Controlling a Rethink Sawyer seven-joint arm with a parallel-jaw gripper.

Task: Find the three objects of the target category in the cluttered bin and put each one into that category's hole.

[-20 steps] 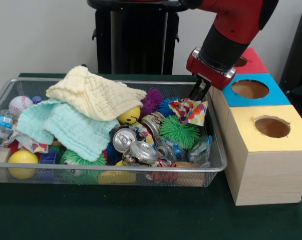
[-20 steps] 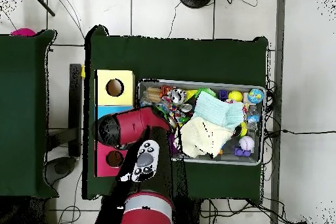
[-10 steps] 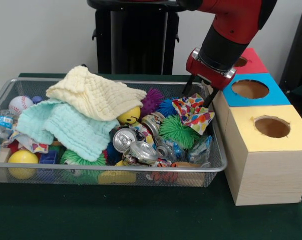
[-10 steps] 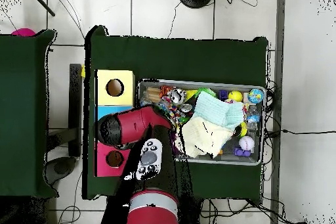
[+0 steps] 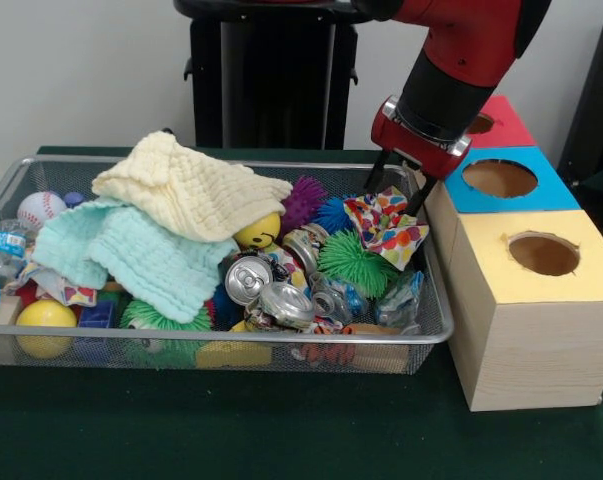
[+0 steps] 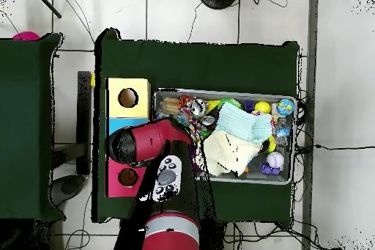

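At the bin's end nearest the boxes, the spotted cloth (image 5: 386, 226) is being left lying loose on the green spiky ball (image 5: 356, 262) beneath the spread, empty gripper (image 5: 395, 184), so it is likely being risked to snag the wire bin (image 5: 436, 325).

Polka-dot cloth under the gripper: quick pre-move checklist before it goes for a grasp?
1. Gripper open: ok, fingers spread.
2. Gripper above polka-dot cloth: ok, fingers straddle its top edge.
3. Cloth free of clutter: ok, it lies on top, against the green spiky ball.
4. Cloth gripped: not ok, fingers not closed on it.
5. Clear of wire bin rim: cannot tell, one finger is near the far corner.
6. Blue box hole unobstructed: ok.
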